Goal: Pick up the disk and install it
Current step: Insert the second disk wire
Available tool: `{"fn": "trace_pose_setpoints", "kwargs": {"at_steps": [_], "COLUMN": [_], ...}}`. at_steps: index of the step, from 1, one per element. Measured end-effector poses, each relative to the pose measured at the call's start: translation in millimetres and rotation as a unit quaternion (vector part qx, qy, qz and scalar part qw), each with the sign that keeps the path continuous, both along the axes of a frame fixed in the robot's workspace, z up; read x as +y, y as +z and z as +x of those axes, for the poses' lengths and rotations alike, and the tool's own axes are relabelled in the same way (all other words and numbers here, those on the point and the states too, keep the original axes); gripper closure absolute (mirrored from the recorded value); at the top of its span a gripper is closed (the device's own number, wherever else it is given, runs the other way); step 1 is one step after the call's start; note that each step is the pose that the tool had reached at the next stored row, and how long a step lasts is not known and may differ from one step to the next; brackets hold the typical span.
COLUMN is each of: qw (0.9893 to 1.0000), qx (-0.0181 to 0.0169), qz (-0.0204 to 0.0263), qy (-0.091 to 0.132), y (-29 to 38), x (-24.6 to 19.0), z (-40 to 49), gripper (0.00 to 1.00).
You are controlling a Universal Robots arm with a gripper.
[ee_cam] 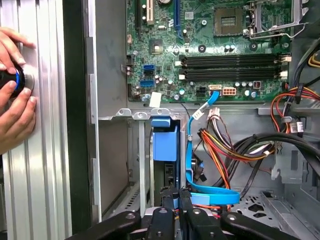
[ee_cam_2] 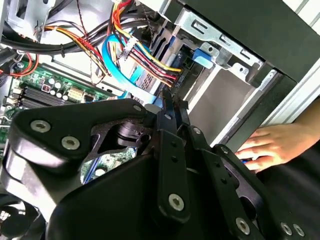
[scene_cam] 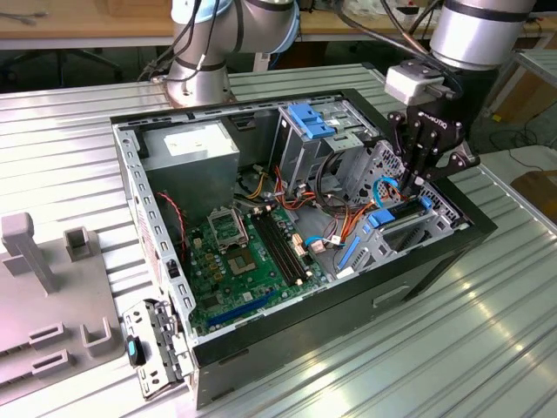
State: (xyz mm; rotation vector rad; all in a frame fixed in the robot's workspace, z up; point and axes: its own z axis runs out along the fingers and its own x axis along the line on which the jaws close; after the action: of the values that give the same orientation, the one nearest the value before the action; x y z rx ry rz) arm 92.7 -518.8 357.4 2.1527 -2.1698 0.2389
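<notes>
The disk sits in the drive bay at the front corner of the open computer case (scene_cam: 261, 335), on the exterior view's right. Mostly its light-blue carrier (scene_cam: 376, 219) shows, and it appears again in both wrist views (ee_cam: 164, 144) (ee_cam_2: 202, 56). My gripper (scene_cam: 409, 181) hangs straight down over the bay, its tips just above the disk's rear end. Both fingers (ee_cam: 167, 200) are pressed close together, most likely with something thin between them. A blue data cable (ee_cam: 189, 150) loops right beside the fingertips (ee_cam_2: 169, 105).
A person's hand (ee_cam: 15, 95) rests on a black knob with a blue ring on the ribbed metal table, just outside the case wall. Coloured power cables (ee_cam: 225, 145), the motherboard (scene_cam: 239, 257), the grey power supply (scene_cam: 187, 148) and a metal cage with a blue bracket (scene_cam: 309, 122) crowd the case.
</notes>
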Motion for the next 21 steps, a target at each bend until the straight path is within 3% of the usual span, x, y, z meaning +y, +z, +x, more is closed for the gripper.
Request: {"fn": "trace_pose_setpoints", "kwargs": {"at_steps": [3, 4, 7, 10, 11, 12, 13, 18, 21], "qw": [1.0, 0.9999, 0.9997, 0.9995, 0.9993, 0.9988, 0.9984, 0.9981, 0.998], "qx": [-0.0006, -0.0013, -0.0017, -0.0019, -0.0022, -0.0025, -0.0027, -0.0028, -0.0029], "qz": [0.0041, 0.0099, 0.0118, 0.0184, 0.0283, 0.0414, 0.0507, 0.0558, 0.0578], "qy": [-0.001, 0.004, 0.022, 0.024, 0.024, 0.024, 0.024, 0.024, 0.024], "y": [-4.1, -4.9, -5.8, -6.5, -6.9, -7.0, -7.2, -7.3, -8.3], "x": [-0.6, -1.5, -3.1, -6.3, -8.1, -10.8, -14.2, -24.4, -25.4], "z": [0.0, -0.2, -0.5, -1.0, -1.0, -0.9, -0.9, -0.9, -0.9], "gripper": [0.84, 0.84, 0.84, 0.84, 0.84, 0.84, 0.84, 0.84, 0.84]}}
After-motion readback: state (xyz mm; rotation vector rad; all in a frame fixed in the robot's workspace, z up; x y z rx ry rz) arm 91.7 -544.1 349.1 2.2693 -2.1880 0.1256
